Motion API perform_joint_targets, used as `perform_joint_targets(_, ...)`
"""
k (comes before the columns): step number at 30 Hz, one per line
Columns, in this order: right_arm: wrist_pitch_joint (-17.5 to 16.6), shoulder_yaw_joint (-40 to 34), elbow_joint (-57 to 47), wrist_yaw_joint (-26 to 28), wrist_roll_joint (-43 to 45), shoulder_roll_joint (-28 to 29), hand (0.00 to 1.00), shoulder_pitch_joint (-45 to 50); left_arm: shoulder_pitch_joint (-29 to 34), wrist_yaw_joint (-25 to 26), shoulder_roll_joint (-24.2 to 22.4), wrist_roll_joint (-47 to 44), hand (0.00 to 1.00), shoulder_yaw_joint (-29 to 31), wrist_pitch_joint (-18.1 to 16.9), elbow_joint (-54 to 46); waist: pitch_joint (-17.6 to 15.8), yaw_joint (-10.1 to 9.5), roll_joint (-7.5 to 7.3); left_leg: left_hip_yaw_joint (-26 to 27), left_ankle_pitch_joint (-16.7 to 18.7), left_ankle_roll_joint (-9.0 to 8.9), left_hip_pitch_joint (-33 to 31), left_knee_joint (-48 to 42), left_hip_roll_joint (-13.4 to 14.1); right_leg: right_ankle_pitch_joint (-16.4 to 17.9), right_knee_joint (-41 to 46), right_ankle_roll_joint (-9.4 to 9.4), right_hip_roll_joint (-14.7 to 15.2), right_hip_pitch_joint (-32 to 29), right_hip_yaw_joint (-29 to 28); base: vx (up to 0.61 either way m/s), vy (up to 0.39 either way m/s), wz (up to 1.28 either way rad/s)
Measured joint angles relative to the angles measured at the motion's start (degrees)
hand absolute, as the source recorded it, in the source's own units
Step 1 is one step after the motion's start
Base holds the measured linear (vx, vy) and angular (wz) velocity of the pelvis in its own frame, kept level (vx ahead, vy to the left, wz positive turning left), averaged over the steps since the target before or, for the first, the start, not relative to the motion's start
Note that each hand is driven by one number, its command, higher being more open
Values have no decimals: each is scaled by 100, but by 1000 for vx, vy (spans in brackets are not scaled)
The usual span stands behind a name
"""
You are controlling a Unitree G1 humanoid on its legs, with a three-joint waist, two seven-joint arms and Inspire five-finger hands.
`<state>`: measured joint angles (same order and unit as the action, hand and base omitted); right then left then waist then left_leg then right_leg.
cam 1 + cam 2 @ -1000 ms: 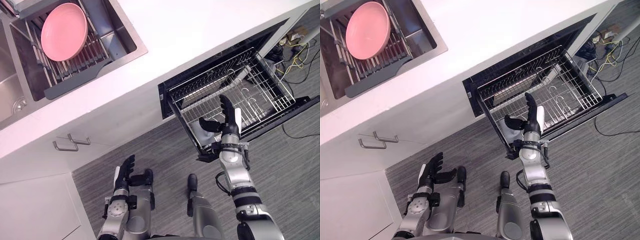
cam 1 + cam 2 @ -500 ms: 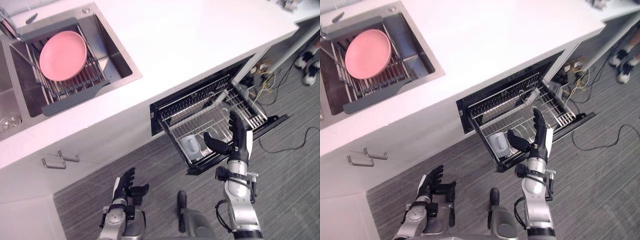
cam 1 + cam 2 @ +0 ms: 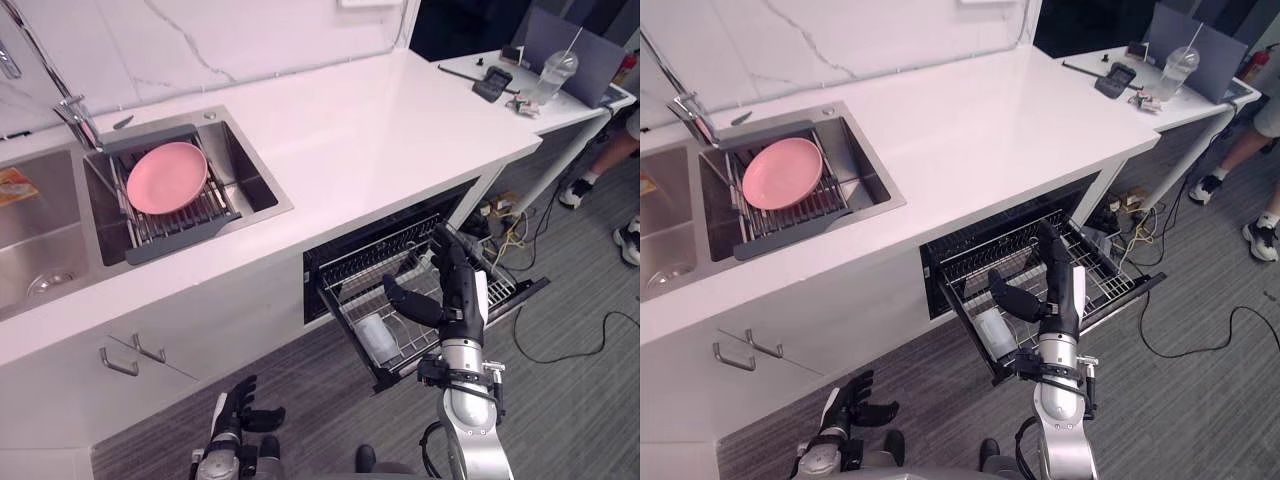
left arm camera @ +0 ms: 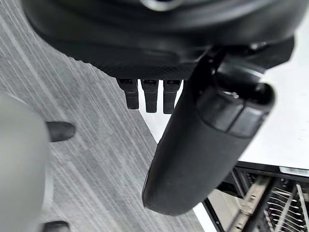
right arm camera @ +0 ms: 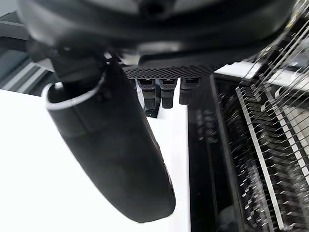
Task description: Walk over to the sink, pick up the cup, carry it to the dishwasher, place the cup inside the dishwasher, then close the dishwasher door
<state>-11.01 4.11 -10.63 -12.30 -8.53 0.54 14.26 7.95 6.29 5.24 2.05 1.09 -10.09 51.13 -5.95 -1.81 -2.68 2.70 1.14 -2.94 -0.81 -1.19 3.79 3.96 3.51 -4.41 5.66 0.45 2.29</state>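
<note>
Below the countertop (image 3: 380, 120), the dishwasher stands open with its wire rack (image 3: 372, 265) drawn out, and the cup (image 3: 378, 338) sits in the near left corner of that rack; whether it stands upright or upturned cannot be told. The right hand (image 3: 458, 298) is raised well above the rack and the cup, near countertop height, fingers straight and thumb spread, holding nothing. The left hand (image 3: 236, 412) hangs low over the floor beside the cabinet, fingers relaxed and empty. At the sink (image 3: 262, 190) a pink plate (image 3: 167, 177) lies on the drying grid; no cup is seen there. Judgement: fetching, carrying and placing the cup appear complete, with the cup released inside. Outstanding: the rack must go back in and the dishwasher door (image 3: 524, 295) must be closed; it is fully open at present. The free right hand is the one placed to push it.
</note>
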Motion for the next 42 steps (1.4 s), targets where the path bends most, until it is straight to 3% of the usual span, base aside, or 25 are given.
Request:
perform_joint_targets(4, -44, 160, -5, -7, -22, -141, 90, -31, -17, -4, 6, 26, 90, -37, -35, 64, 69, -7, 22, -319, -78, 2, -145, -3, -45, 7, -46, -1, 32, 62, 320, -8, -16, 42)
perform_joint_targets(7, -50, 138, -32, -153, -129, -274, 90, -116, -78, -6, 21, 91, 90, -155, -45, 42, 51, -7, 53, -681, -169, 3, -601, -192, -141, 46, -40, 5, 129, 43, 909, -40, 5, 91)
perform_joint_targets(8, -48, 106, -27, -203, -235, -294, 90, -222, -95, -2, 18, 88, 90, -151, -41, 39, 36, -6, 73, -286, -119, 181, -698, -136, -93, 50, -40, 0, 179, 66, 1176, -77, 30, 105)
perform_joint_targets(11, -36, 0, -50, -398, -464, -423, 90, -559, -87, 22, -1, 98, 90, -163, -41, 40, -4, 91, 121, 1345, -181, 266, -648, -70, 252, 117, -46, -103, 399, 267, 1777, -2, 44, 117)
perform_joint_targets(13, -26, -64, -42, -420, -536, -524, 90, -733, -70, 125, -30, 74, 90, -151, -40, 4, -24, 23, 151, 1360, -432, 250, -626, -31, 223, 169, -24, -180, 449, 370, 1882, 23, 89, 68)
perform_joint_targets(16, -25, 3, -46, -427, -786, -471, 90, -921, -44, 184, -20, 94, 90, -166, -40, -106, -33, -61, 115, 1257, -378, 303, -615, 23, -7, 227, 76, -202, 651, 379, 1827, 23, 104, 27)
perform_joint_targets(18, -22, 26, -46, -427, -940, -458, 90, -952, -44, 194, 0, 97, 90, -165, -39, -150, -94, -58, 27, 1262, -270, 329, -536, 0, -208, 473, 465, -235, 894, 318, 1824, 52, 141, 18)
perform_joint_targets(20, 20, 20, -5, -435, -1038, -467, 90, -955, -37, 196, 48, 101, 90, -196, -40, -181, -147, -39, -52, 1258, -164, 383, -396, 6, -346, 667, 1123, -124, 1144, 187, 1781, 66, 144, 12)
perform_joint_targets(21, 73, 21, 35, -446, -1141, -473, 90, -954, -33, 208, 96, 115, 90, -277, -41, -173, -176, 10, -68, 1206, -127, 418, -304, 21, -359, 653, 1888, -77, 1274, -83, 1566, 85, 154, 23)
perform_joint_targets(23, 156, 9, 95, -458, -1194, -476, 90, -954, -35, 199, 207, 128, 90, -398, -41, -174, -224, 124, -159, 1046, -55, 502, -142, -4, -437, 453, 2936, 280, 1352, -449, 1101, 140, 124, 38)
perform_joint_targets(24, 186, -9, 101, -468, -1200, -485, 90, -953, -37, 196, 224, 139, 90, -402, -40, -178, -256, 177, -194, 881, -15, 541, -29, -5, -413, 190, 3596, 632, 1299, -748, 741, 197, 31, 56)
perform_joint_targets(25, 186, -14, 104, -474, -1243, -481, 90, -951, -33, 193, 229, 146, 90, -416, -25, -166, -290, 271, -161, 704, 32, 573, -2, -29, -364, 606, 3822, 402, 1036, -953, 404, 194, 6, 61)
perform_joint_targets(27, 176, -14, 89, -475, -1327, -499, 90, -951, -40, 195, 244, 145, 90, -411, -24, -125, -292, 315, -158, 495, 77, 558, 4, -35, -291, 1001, 3687, 345, 640, -1141, 212, 165, -30, 64)
perform_joint_targets(29, 175, -15, 89, -470, -1358, -534, 90, -957, -64, 190, 240, 144, 90, -419, -24, -90, -302, 305, -143, 256, 119, 546, 109, -27, -276, 1108, 3055, 325, 180, -1423, 152, 208, -77, 67)
perform_joint_targets(30, 176, -15, 87, -469, -1357, -544, 90, -958, -59, 179, 244, 142, 90, -418, -24, -85, -297, 293, -150, 200, 136, 456, 133, -97, -299, 1062, 2632, 326, 71, -1452, 141, 247, -123, 53)
perform_joint_targets(31, 176, -14, 64, -466, -1357, -556, 90, -958, -62, 143, 275, 140, 90, -417, -29, -79, -250, 280, -231, 144, 292, 396, 108, -293, -414, 557, 1870, 351, 44, -1412, 80, 218, -119, 52)
perform_joint_targets(32, 174, -42, 66, -469, -1360, -631, 90, -969, -144, 120, 263, 156, 90, -410, -19, 47, -250, 308, -205, 32, 417, 345, 113, -459, -421, 301, 1845, 261, 46, -1348, 87, 243, -114, 46)
perform_joint_targets(35, 194, -84, 16, -459, -1362, -949, 90, -950, -89, 104, 44, 215, 90, -419, -22, 84, -165, 286, 242, -13, 664, 197, 21, -655, -134, 273, 1385, 347, -229, -1104, 236, 236, -71, 13)
perform_joint_targets(36, 203, -174, -2, -442, -1363, -973, 90, -932, -78, 97, 16, 222, 90, -417, -20, 86, -164, 295, 330, -42, 720, 138, 12, -667, -32, 251, 1247, 382, -329, -1012, 290, 339, -135, 3)
perform_joint_targets(38, 231, -406, -9, -439, -1362, -923, 90, -867, -91, 71, 21, 244, 90, -417, -21, 96, -182, 317, 351, -41, 963, -63, -90, -1112, 180, 232, 969, 423, -515, -750, 379, 211, -110, 11)
perform_joint_targets(40, 240, -531, -119, -441, -1362, -922, 90, -761, -152, 12, 3, 245, 90, -408, -19, 100, -244, 324, 315, 109, 1140, -249, -367, -2123, 324, 178, 665, 500, -599, -348, 409, 170, -56, 5)
perform_joint_targets(42, 235, -485, -329, -445, -1361, -923, 90, -662, -175, -14, 6, 254, 90, -389, -23, 98, -290, 305, 310, 282, 1245, -212, -560, -2895, 403, 152, 510, 532, -597, -50, 345, 162, -10, -17)
